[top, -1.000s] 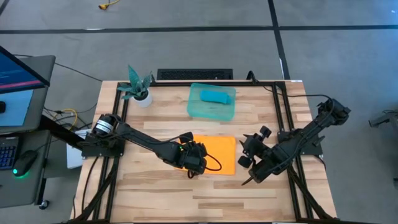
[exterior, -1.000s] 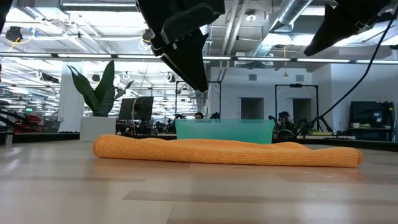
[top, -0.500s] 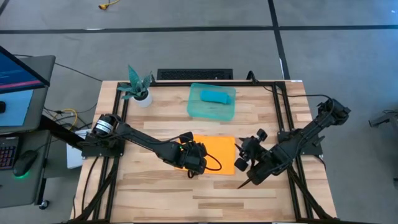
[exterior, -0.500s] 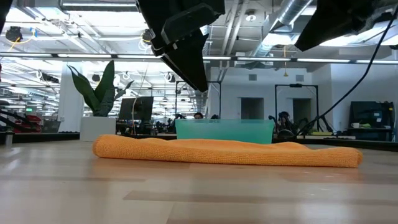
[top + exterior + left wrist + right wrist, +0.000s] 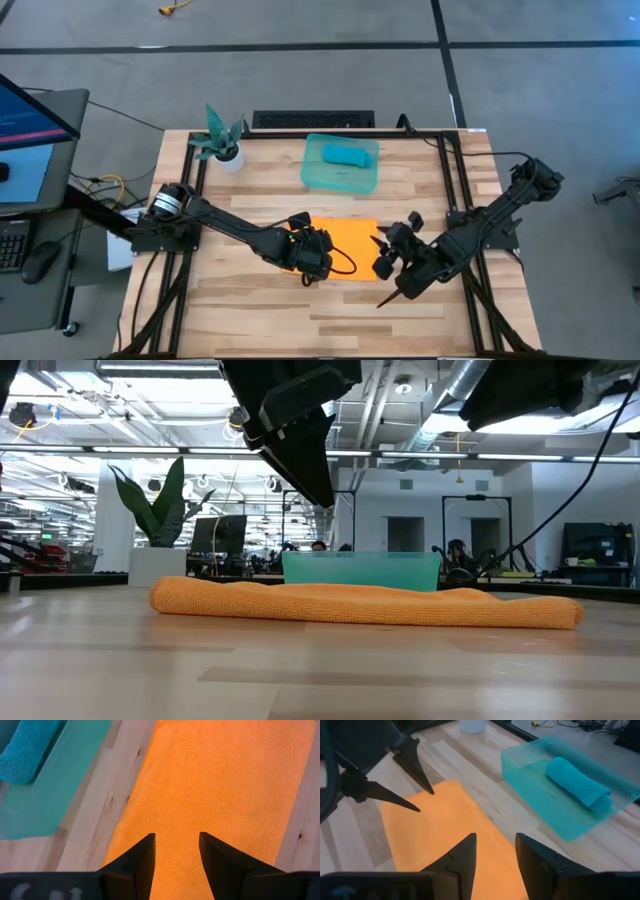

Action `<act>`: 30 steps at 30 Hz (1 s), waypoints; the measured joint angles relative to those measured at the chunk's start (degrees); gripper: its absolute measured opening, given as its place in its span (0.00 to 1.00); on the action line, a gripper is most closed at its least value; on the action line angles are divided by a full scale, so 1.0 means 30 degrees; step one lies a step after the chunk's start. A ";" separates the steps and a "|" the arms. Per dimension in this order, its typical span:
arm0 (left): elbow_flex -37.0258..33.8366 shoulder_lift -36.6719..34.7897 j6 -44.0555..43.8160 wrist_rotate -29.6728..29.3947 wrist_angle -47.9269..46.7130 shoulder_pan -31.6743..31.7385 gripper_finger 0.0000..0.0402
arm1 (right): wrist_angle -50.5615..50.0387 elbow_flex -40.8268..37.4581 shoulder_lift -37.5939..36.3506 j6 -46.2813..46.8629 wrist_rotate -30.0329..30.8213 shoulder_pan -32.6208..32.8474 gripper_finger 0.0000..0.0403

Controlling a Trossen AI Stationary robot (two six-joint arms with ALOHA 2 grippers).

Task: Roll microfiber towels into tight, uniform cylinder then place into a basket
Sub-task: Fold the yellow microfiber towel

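CHANGE: right gripper [image 5: 380,235] advanced from 3 o'clock toward the orange towel [image 5: 350,243], fingers parted, empty | left gripper [image 5: 318,272] unmoved, parted over towel's 9 o'clock edge | STATUS: orange lies flat, unrolled; turquoise towel [image 5: 347,154] rolled in basket [image 5: 315,178] at 12 o'clock | MEANING: rolling likely imminent
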 joint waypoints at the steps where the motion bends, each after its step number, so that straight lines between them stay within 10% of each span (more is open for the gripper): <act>1: 0.0000 0.0000 0.0004 -0.0007 0.0000 0.0000 0.36 | 0.0067 0.0000 0.0000 0.0000 -0.0007 0.0000 0.39; 30: 0.0000 0.0002 0.0004 -0.0007 0.0000 0.0000 0.36 | 0.0539 0.0000 0.0000 0.0000 -0.0015 0.0000 0.39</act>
